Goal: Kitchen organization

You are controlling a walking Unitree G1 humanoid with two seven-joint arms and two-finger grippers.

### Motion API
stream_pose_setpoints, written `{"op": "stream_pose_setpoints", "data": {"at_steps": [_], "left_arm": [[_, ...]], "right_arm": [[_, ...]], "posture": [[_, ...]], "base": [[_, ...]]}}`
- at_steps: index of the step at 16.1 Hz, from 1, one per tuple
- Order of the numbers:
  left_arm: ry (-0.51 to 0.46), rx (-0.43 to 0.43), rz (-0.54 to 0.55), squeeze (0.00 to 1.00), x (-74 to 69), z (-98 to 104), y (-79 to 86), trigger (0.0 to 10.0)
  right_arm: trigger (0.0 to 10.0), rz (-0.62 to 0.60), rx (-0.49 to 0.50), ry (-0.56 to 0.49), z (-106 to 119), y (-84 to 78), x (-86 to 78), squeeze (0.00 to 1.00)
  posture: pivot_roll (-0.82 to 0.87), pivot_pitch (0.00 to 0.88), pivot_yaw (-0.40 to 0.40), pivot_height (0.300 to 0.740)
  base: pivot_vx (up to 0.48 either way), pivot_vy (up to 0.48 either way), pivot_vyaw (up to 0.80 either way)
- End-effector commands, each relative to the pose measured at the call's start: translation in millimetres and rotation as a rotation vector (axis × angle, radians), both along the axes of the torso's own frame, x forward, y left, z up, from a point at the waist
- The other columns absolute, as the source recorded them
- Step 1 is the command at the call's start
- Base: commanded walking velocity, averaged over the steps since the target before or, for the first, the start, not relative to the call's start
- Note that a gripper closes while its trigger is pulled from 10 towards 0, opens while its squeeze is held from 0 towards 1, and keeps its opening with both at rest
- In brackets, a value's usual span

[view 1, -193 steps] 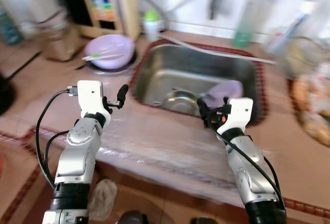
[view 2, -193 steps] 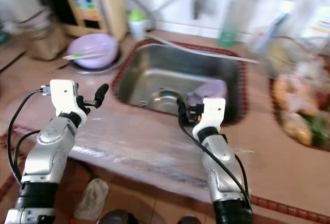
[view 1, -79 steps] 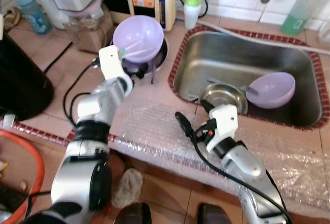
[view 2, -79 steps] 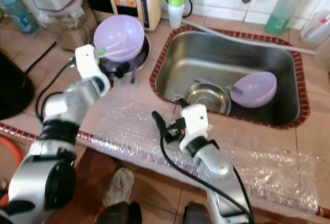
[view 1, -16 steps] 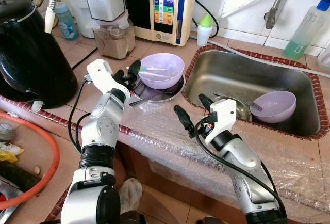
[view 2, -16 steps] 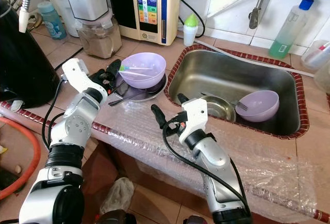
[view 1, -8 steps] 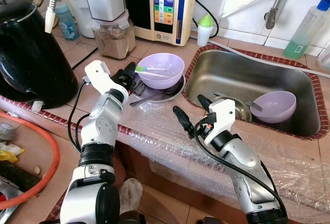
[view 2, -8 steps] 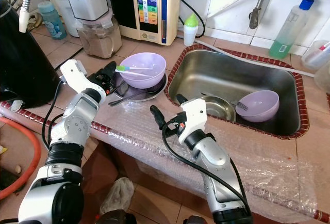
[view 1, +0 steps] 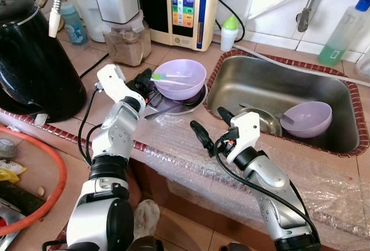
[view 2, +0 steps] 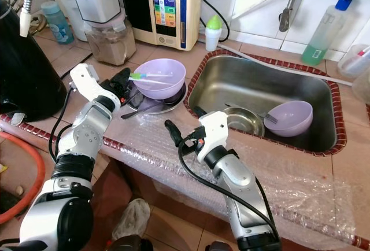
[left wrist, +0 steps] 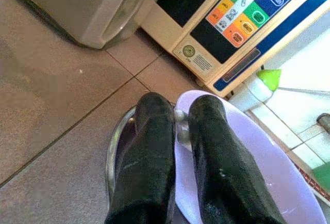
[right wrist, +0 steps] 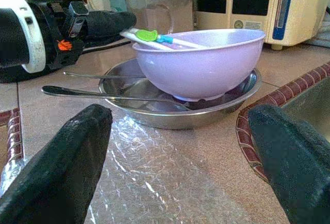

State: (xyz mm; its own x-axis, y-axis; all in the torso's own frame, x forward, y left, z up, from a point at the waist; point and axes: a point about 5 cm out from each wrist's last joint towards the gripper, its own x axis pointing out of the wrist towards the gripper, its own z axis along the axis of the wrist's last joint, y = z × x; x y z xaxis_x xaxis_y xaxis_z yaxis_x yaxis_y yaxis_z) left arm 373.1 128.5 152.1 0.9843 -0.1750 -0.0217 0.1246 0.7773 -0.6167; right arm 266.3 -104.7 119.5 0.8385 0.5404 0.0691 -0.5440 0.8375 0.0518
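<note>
A purple bowl (view 1: 186,81) holding a green-and-white spoon (view 1: 162,77) sits on a steel plate (view 1: 173,106) left of the sink. My left gripper (view 1: 148,81) is at the bowl's left rim. In the left wrist view its fingers (left wrist: 149,141) are closed on the ends of the white utensils that stick out over the bowl's rim. My right gripper (view 1: 209,125) hangs open over the bubble wrap, in front of the bowl (right wrist: 201,64) and apart from it, with nothing between its fingers.
The sink (view 1: 272,86) to the right holds a second purple bowl (view 1: 312,118) and a steel bowl (view 1: 266,121). A black kettle (view 1: 29,66), a blender jar (view 1: 124,43) and a water purifier (view 1: 193,2) stand behind. Bubble wrap (view 1: 300,170) covers the counter's front edge.
My left gripper has settled at the bowl's left rim with its fingers drawn together. My right gripper has moved a good way across the counter. The bowl and plate have not moved.
</note>
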Motion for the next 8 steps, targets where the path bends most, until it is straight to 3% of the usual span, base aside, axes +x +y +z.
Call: {"op": "stream_pose_setpoints", "data": {"at_steps": [1,8], "left_arm": [[-0.018,0.0,-0.015,0.0,4.6,8.9,-1.8,0.0],[-0.044,0.056,0.011,0.0,4.8,11.6,4.1,0.0]], "right_arm": [[10.0,0.002,0.002,-0.021,5.2,2.8,-0.8,0.0],[10.0,0.016,0.008,-0.016,3.6,7.1,0.2,0.0]], "posture": [[-0.08,0.005,0.081,0.74],[-0.05,0.01,0.067,0.74]], "base": [[0.0,0.0,0.0],[0.0,0.0,0.0]]}}
